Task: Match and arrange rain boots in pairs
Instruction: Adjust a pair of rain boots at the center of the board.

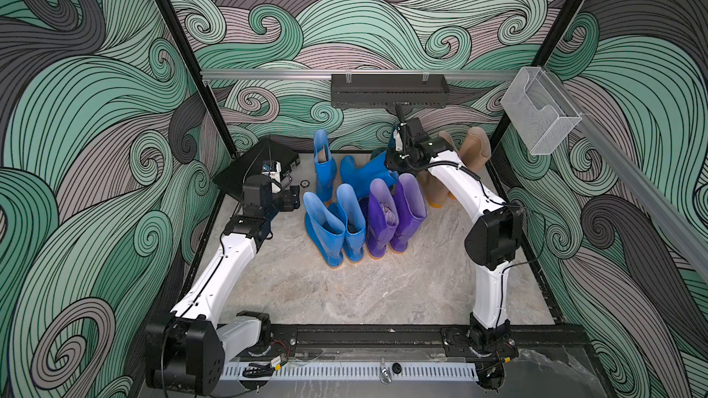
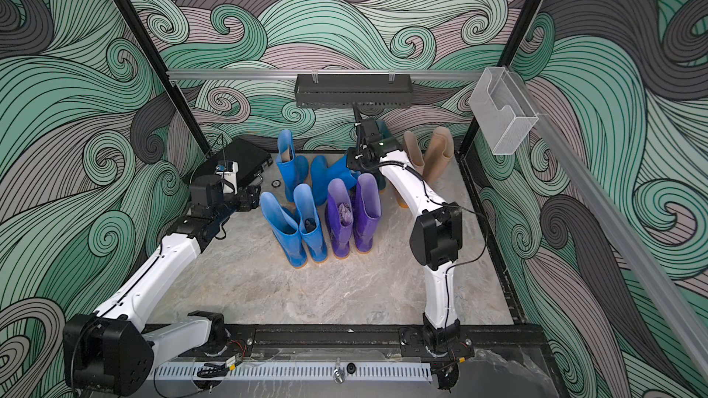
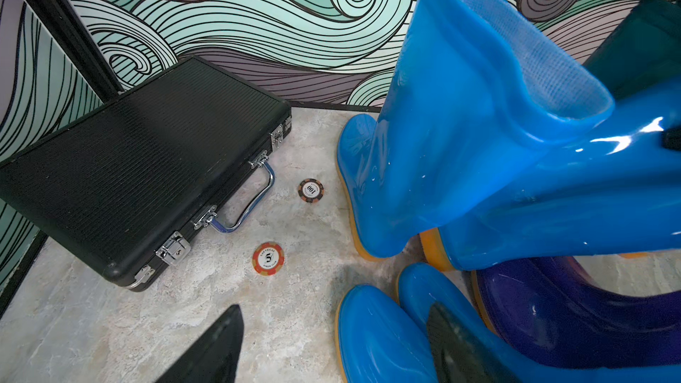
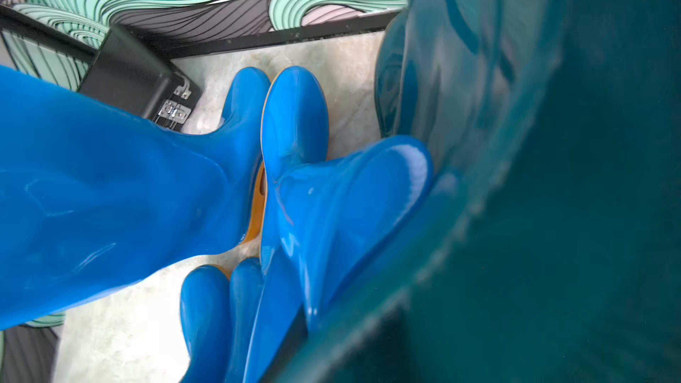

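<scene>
A pale marbled floor lay inside a booth; its walls carried green, grey and mauve swirls. The rain boots clustered toward the back wall: blue and purple pairs upright in front, more blue, beige and dark teal behind. A black case and two poker chips lay at the back left. The left gripper hovered beside the blue boots, fingers spread. The right gripper reached among the rear boots; its fingers were mostly hidden, closing.
</scene>
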Tool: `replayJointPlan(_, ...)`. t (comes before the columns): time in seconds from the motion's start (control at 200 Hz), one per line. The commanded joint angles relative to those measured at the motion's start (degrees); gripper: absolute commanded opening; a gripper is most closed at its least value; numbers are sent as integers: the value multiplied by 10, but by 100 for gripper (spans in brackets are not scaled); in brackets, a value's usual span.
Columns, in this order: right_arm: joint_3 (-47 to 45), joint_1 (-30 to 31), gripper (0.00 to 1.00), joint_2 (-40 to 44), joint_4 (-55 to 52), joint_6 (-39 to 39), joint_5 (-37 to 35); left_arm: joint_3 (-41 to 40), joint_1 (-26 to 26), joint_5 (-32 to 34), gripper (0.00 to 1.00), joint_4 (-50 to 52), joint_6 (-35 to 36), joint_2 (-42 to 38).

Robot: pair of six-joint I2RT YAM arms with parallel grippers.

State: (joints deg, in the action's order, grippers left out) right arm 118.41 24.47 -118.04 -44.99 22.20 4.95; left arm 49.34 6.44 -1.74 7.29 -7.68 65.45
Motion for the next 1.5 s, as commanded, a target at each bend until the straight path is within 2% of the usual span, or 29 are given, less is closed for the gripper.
replayJointPlan(0.0,33,17,19,-6,29,-67,52,2,-2,-2,79,-3,1,3)
replayJointPlan(0.12,72,18,8,-26,31,-86,63,3,-2,-3,79,-5,-4,4)
replayJointPlan(0.155,86,18,0,-34,26,-89,65,4,-2,-3,79,-5,-5,4)
replayJointPlan(0.23,117,23,0,-45,17,-96,57,5,-2,-4,79,-2,-6,2)
replayJointPlan(0.385,180,47,0,-55,2,-163,30,5,-2,-4,79,-2,-8,-2)
replayJointPlan(0.58,294,54,0,-99,-60,-188,-18,8,-2,-4,79,-6,-12,1)
replayJointPlan(0.836,352,74,0,-110,-57,-222,-70,12,-2,-5,79,-7,-13,2)
replayJointPlan(1.051,360,102,0,-112,-31,-273,-90,18,-2,-14,79,-8,-16,7)
replayJointPlan(1.186,358,106,0,-131,-22,-258,-72,19,-2,-26,79,-12,-19,13)
replayJointPlan(1.386,378,133,0,-145,4,-310,-147,25,-2,-41,79,-14,-18,17)
replayJointPlan(1.496,375,133,0,-136,41,-340,-149,26,-3,-42,79,-15,-21,19)
